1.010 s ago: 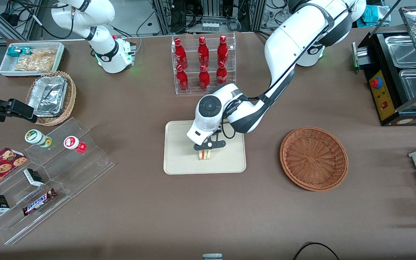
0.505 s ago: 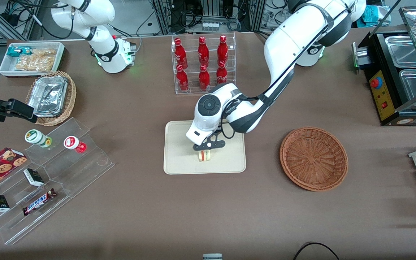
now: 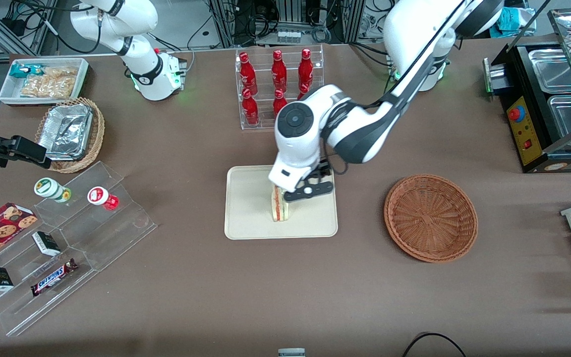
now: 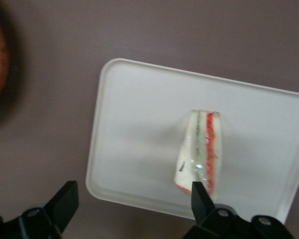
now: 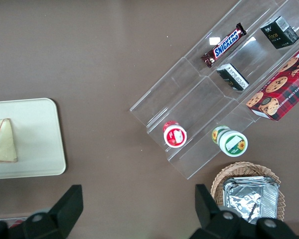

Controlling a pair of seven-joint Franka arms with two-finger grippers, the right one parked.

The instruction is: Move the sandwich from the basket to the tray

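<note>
On the brown surface (image 3: 176,297), mid-frame, the sandwich (image 3: 279,207) stands on the tray (image 3: 246,208), out of the basket (image 3: 430,217), the hand (image 3: 304,191) spread empty above it; it looks light and squashy, best pinched gently across its bread faces.

The table (image 3: 191,297) is covered with a matt brown cloth-like surface, and on it the tray (image 3: 246,218) looks like smooth, matt cream plastic. The sandwich (image 3: 280,208) on it shines as if wrapped in clear glossy film, while the basket (image 3: 430,217) is rough reddish-brown woven wicker. Above the tray hangs the claw (image 3: 309,191), spread wide, of matt black plastic under a glossy white arm shell.
</note>
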